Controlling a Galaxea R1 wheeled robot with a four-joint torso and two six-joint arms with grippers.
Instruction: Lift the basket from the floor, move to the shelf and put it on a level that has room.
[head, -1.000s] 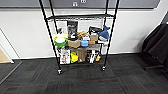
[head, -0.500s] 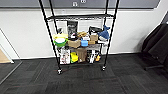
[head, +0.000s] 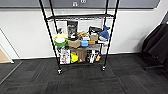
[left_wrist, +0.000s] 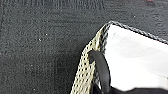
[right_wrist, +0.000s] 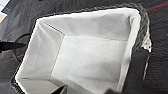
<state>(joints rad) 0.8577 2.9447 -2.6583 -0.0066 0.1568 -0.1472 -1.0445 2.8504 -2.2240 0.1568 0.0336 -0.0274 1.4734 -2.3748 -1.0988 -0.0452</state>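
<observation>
The basket (right_wrist: 92, 57) lies on the dark carpet, its cream-white lining facing up and its dark rim around it. My right gripper (right_wrist: 98, 85) hovers open over one end of it, dark parts showing on either side of the rim. In the left wrist view my left gripper (left_wrist: 105, 90) is at a corner of the basket (left_wrist: 135, 57), beside the beige woven side. A black curved strip (left_wrist: 100, 70) crosses the rim there; I cannot tell what it belongs to. The shelf (head: 80, 42) stands ahead against the wall. Its bare level (head: 80, 17) is the upper tier in view.
The rack's lower tiers are crowded with boxes, a green bowl (head: 60, 42) and a blue plush (head: 104, 33). Dark carpet (head: 82, 80) stretches between me and the rack. A dark draped shape (head: 157, 42) stands at the right, and a door frame (head: 6, 53) at the left.
</observation>
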